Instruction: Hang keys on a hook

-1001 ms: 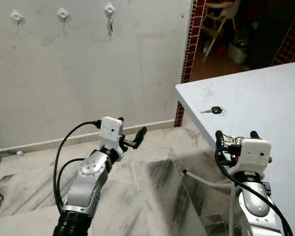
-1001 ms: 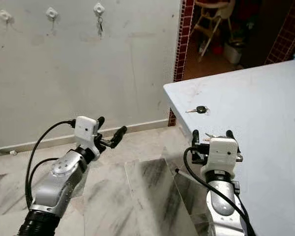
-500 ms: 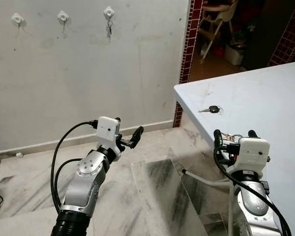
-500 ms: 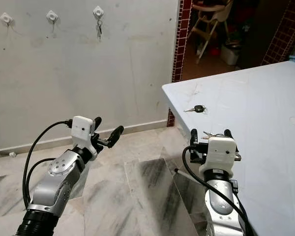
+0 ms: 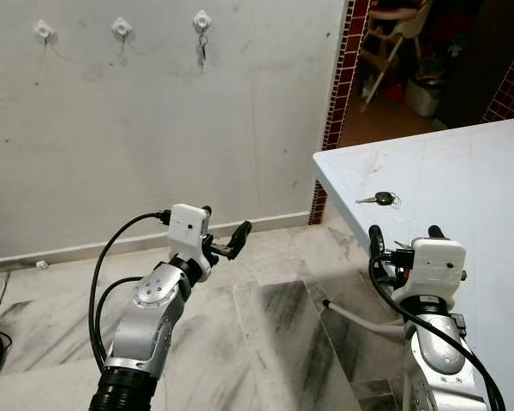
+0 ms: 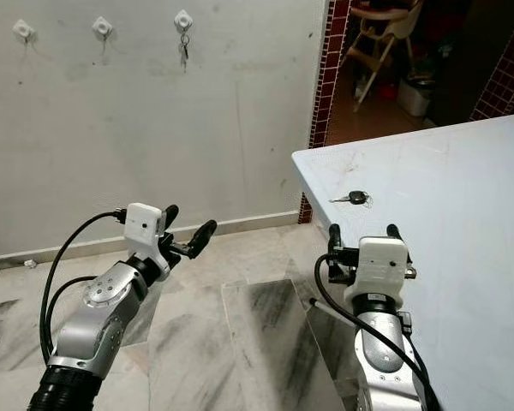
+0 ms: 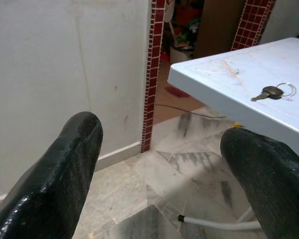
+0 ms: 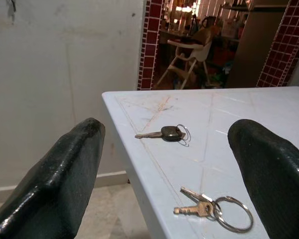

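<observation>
The pale blue-white tabletop surface (image 5: 463,180) carries two sets of keys. A brass pair of keys on a steel ring (image 8: 214,207) lies at the surface's near edge, directly ahead of the right end effector (image 8: 164,189), whose two black fingers stand wide apart with the ring between their lines and nothing gripped. The shafts of that pair point back toward the surface's edge, the ring away from it. Farther in on the surface lies one black-headed key with a thin ring (image 5: 379,199), its blade pointing toward the wall side.

The left end effector (image 5: 224,241), also spread and empty, hangs off the surface's corner over the marble floor (image 5: 265,325), so the right arm is plainly nearer.

High on the wall beyond the surface's corner are three white hooks (image 5: 122,28); the one nearest the surface (image 5: 202,19) already bears keys, two look free.
</observation>
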Robot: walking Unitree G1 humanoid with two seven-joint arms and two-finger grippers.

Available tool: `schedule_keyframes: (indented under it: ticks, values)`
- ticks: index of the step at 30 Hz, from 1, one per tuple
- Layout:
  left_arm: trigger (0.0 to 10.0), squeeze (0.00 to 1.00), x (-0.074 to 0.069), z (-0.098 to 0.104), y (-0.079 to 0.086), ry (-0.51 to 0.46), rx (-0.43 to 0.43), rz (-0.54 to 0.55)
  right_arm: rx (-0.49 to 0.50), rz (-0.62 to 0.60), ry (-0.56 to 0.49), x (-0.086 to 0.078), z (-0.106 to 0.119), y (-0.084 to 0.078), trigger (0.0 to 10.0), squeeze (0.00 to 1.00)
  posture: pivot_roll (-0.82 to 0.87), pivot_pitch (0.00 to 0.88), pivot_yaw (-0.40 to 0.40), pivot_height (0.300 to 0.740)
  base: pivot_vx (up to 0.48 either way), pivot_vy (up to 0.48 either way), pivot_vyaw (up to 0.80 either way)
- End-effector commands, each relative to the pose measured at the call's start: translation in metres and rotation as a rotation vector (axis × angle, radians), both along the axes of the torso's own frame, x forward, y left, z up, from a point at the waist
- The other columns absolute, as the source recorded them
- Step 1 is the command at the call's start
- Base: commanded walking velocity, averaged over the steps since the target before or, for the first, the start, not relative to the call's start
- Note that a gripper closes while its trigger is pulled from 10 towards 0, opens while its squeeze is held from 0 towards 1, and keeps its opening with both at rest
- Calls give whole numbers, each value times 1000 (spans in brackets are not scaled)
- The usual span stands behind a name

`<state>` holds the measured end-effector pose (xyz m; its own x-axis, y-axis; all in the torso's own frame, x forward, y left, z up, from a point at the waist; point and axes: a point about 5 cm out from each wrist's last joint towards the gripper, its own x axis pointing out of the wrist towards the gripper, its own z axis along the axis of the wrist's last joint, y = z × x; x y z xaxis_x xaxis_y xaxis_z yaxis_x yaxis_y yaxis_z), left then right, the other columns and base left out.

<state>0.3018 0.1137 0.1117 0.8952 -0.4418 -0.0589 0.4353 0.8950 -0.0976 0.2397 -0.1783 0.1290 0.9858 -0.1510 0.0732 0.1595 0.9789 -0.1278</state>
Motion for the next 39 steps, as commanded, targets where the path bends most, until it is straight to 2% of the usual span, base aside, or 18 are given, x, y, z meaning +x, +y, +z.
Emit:
schedule_keyframes:
  ticks: [1, 19, 39]
  values:
    - [10000, 0, 1, 0, 2, 7, 17, 3, -2, 8, 8, 1, -1, 1, 10000, 0, 9, 0, 32, 740, 0, 0, 0]
    - [10000, 0, 0, 0, 1, 10, 20, -6, -4, 7, 21, 0, -3, 1, 10000, 0, 8, 0, 32, 740, 0, 0, 0]
    - [10000, 0, 0, -1, 0, 7, 27, -9, -22, 3, 38, 0, -7, 0, 10000, 0, 8, 0, 32, 740, 0, -314, 0]
